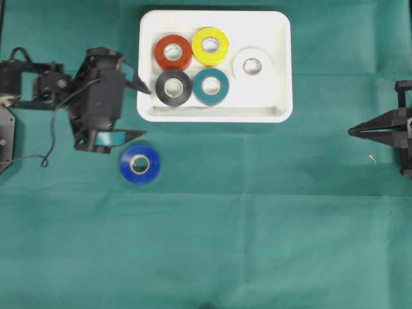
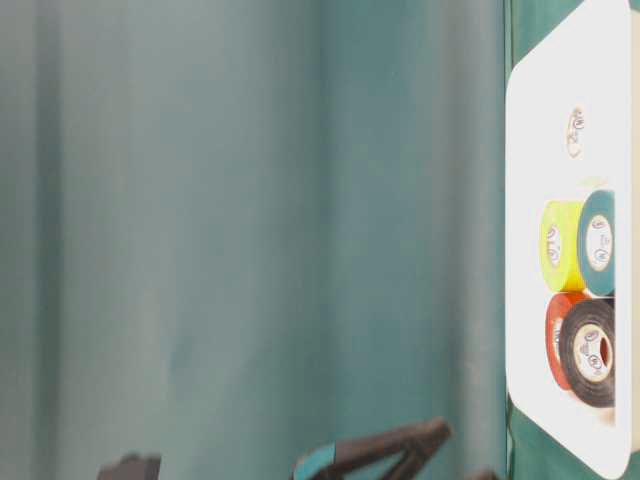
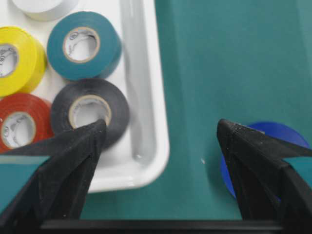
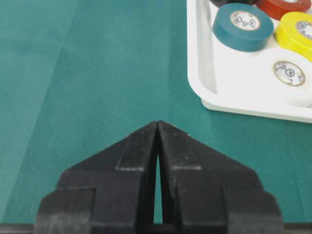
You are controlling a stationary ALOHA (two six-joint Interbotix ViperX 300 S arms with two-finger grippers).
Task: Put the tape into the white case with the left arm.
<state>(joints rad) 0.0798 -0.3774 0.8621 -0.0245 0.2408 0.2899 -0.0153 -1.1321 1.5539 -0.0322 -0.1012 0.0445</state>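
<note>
Inside the white case [image 1: 280, 64] lie five tape rolls — only the blue tape roll [image 1: 140, 163] remains outside, near its corner; the left pincer [image 1: 143, 112] gapes empty.

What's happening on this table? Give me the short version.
The left claw is wide open and empty beside the white case. Five tape rolls sit in the case: red, yellow, white, black, teal. The blue tape lies on the cloth outside it, not gripped. The right claw sits shut off to the side.
</note>
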